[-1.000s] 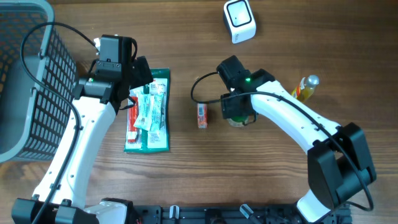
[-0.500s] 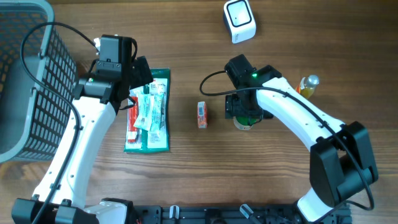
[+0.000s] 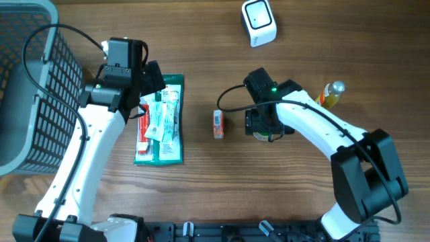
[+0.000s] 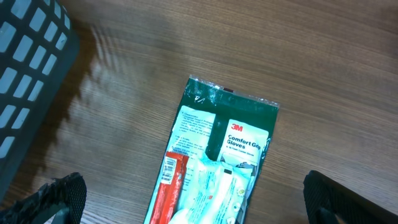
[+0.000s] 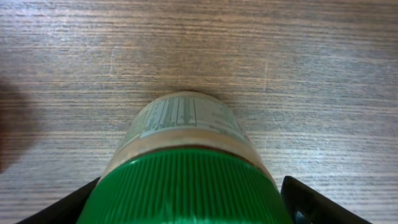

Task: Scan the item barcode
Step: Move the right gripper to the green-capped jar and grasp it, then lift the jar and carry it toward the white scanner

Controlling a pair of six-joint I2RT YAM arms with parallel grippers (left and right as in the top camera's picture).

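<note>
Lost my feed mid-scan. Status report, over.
Left gripper open above glove pack. Right gripper straddles green-lidded jar, grip unconfirmed. Jar upright on table, not at scanner. Small orange carton lying between the grippers.

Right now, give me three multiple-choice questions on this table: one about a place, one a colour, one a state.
1. Where is the scanner? A on the glove pack; B alone on the far side of the table; C touching the jar.
2. The jar's lid is: A red; B green; C white.
3. The left gripper is: A open above the glove pack; B shut on the jar; C shut on the scanner.
Answers: B, nothing lies near it; B, the wrist view shows green ribs; A, its fingers stand wide apart.
</note>
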